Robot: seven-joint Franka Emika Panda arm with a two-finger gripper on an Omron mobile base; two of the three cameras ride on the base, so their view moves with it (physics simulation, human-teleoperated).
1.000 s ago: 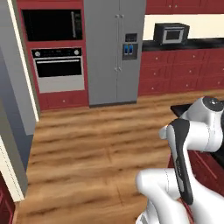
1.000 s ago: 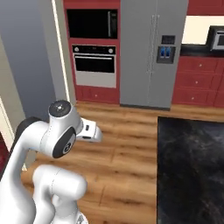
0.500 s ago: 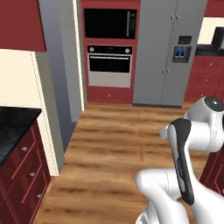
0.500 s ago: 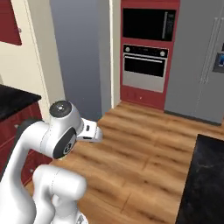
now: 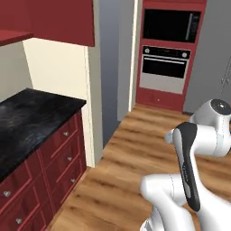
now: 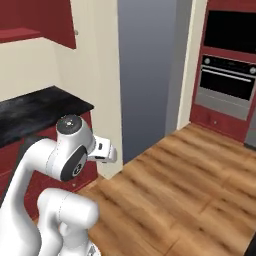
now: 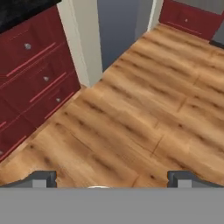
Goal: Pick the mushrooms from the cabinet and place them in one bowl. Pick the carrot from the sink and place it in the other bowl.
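My gripper [image 7: 113, 177] is open, its two dark fingertips [image 7: 43, 178] wide apart with nothing between them, and it points down at the wooden floor [image 7: 144, 109]. The white arm [image 5: 198, 149] is folded close over the base, also seen as the arm [image 6: 70, 155] from the other side. A dark red wall cabinet [image 5: 58, 18] hangs at the upper left above a black counter [image 5: 27, 122]; the same cabinet [image 6: 35, 17] shows from the right. The mushrooms, carrot, sink and both bowls are out of view.
Red drawers [image 7: 35, 70] with small knobs stand under the counter on the left. A cream wall corner [image 6: 100, 90] juts out beside them. A built-in oven [image 5: 162, 67] in a red column stands further back across the floor.
The base has turned, so the whole picture slid right: the fridge moved to the right edge, the oven moved right, and the counter and wall cabinet came in at left. The gripper stayed open.
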